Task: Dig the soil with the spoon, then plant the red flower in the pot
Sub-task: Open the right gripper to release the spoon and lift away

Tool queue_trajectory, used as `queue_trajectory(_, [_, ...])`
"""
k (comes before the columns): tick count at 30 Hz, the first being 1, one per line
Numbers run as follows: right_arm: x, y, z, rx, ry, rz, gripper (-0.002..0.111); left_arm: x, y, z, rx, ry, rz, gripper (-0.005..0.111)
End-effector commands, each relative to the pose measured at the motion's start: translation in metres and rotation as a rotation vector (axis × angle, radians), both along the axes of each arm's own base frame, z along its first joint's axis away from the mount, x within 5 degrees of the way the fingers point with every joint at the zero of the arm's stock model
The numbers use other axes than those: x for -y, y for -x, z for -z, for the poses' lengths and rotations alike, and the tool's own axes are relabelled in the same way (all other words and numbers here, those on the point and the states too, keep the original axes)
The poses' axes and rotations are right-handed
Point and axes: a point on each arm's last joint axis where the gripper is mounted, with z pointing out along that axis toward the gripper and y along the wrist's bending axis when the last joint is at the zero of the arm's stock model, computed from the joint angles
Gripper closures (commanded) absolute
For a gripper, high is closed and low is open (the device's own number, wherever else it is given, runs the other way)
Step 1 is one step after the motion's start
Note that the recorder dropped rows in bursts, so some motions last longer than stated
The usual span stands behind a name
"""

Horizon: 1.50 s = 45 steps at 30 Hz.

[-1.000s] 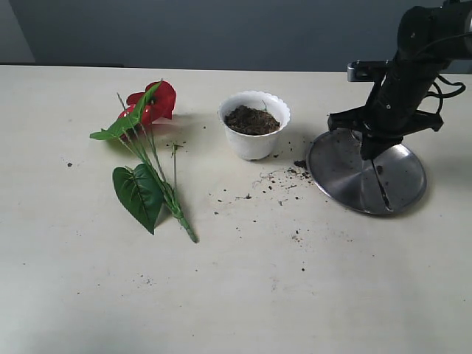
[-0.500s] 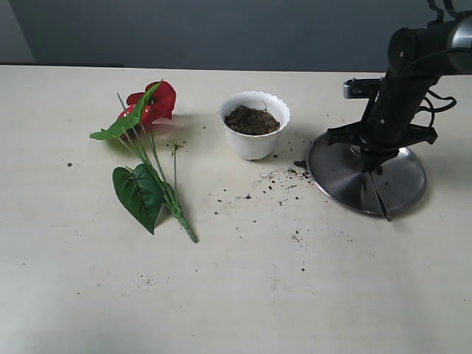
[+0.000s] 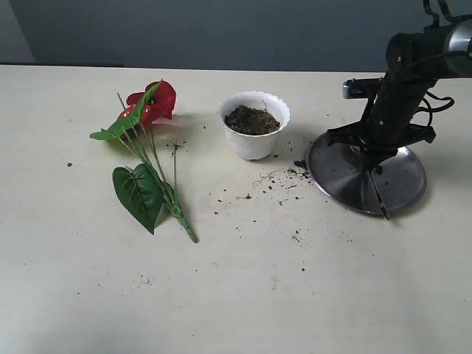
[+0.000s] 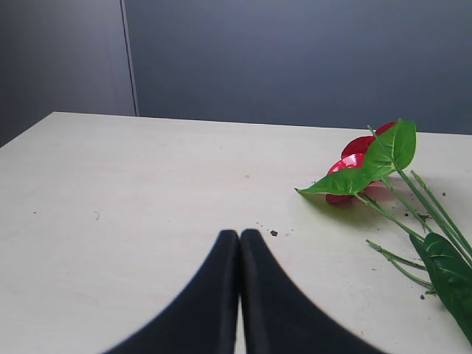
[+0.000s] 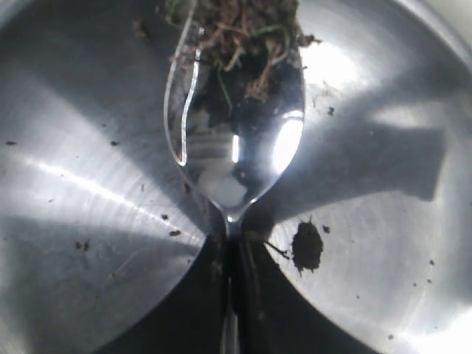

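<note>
My right gripper (image 5: 234,240) is shut on the neck of the silver spoon (image 5: 236,147). The spoon's bowl carries a clump of soil (image 5: 243,29) with root fibres and hangs just over the round steel plate (image 5: 88,147). In the exterior view this gripper (image 3: 371,151) points down at the plate's middle. The white scalloped pot (image 3: 254,144) stands left of the plate, filled with soil (image 3: 252,120). The red flower (image 3: 151,103) lies flat on the table farther left. The left gripper (image 4: 239,234) is shut and empty, low over the table, with the flower (image 4: 354,162) off to its side.
The steel plate (image 3: 346,173) sits at the right, its left rim ringed by loose soil specks (image 3: 284,177). A dark crumb (image 5: 307,245) lies on the plate near the fingertips. The flower's big green leaf (image 3: 138,193) and stems spread toward the table's middle.
The right arm has sunk a little and shifted slightly left over the plate, spoon still held. Pot and flower have not moved.
</note>
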Motion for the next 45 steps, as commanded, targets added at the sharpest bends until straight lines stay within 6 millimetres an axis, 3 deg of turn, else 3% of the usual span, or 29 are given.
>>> queue_trajectory(1, [0.000,-0.003,-0.002,0.028,-0.001,-0.001,0.109,0.000,0.000,0.000,0.009,0.004,-0.001,0.106])
queue_trajectory(5, [0.000,-0.004,-0.002,0.038,-0.004,-0.001,0.107,0.000,0.000,0.000,0.009,0.004,-0.001,0.106])
queue_trajectory(11, [0.000,-0.005,-0.002,0.044,-0.005,-0.002,0.081,0.000,0.000,0.000,0.009,0.004,-0.001,0.106])
queue_trajectory(20, [0.000,-0.004,-0.002,0.031,-0.001,-0.001,0.080,0.000,0.000,0.000,0.009,0.004,-0.001,0.106])
queue_trajectory(24, [0.000,-0.003,-0.012,0.043,-0.009,0.002,0.080,0.000,0.000,0.000,0.009,0.004,-0.001,0.106])
queue_trajectory(30, [0.000,-0.002,-0.055,0.159,-0.050,0.005,0.108,0.000,0.000,0.000,0.009,0.004,-0.001,0.106])
queue_trajectory(38, [-0.001,0.008,-0.122,0.346,-0.156,0.032,0.108,0.000,0.000,0.000,0.009,0.004,-0.001,0.106])
queue_trajectory(45, [0.000,0.031,-0.187,0.491,-0.283,0.056,0.108,0.000,0.000,0.000,0.009,0.004,-0.001,0.106])
